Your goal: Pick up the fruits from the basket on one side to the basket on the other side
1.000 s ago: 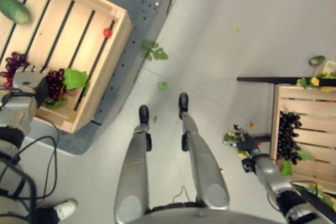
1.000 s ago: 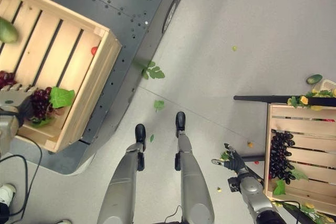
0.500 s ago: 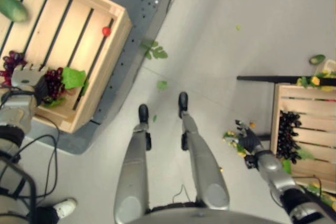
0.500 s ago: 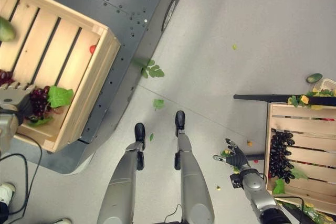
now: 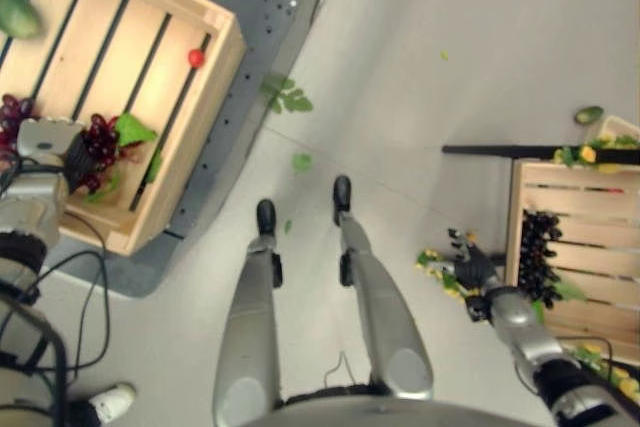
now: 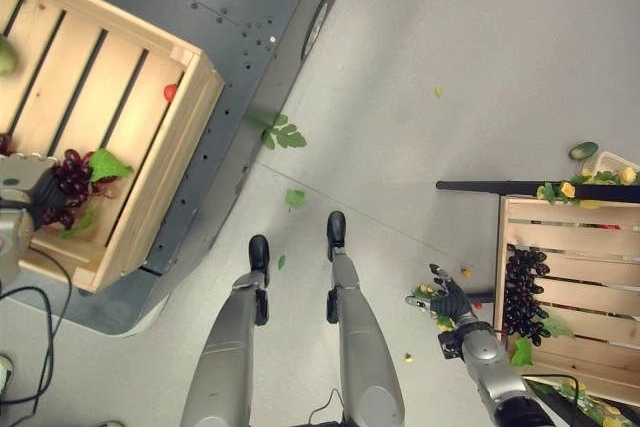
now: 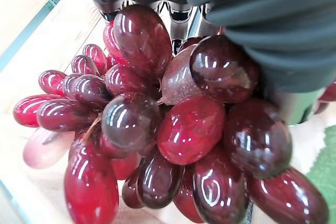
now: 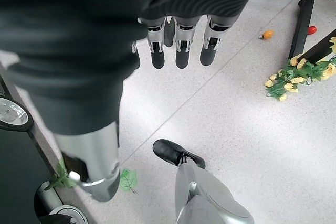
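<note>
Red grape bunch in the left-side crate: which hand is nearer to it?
Left. The left hand is right at the red grape bunch inside the wooden crate; the right hand hangs open over the floor.

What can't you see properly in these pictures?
- Left hand, left wrist view: the red grapes hide its fingers, so whether it grips them is unclear.
- Green fruit, left eye view: cut off by the picture's edge.
- Tiny orange thing on the floor, right wrist view: too small to name.
</note>
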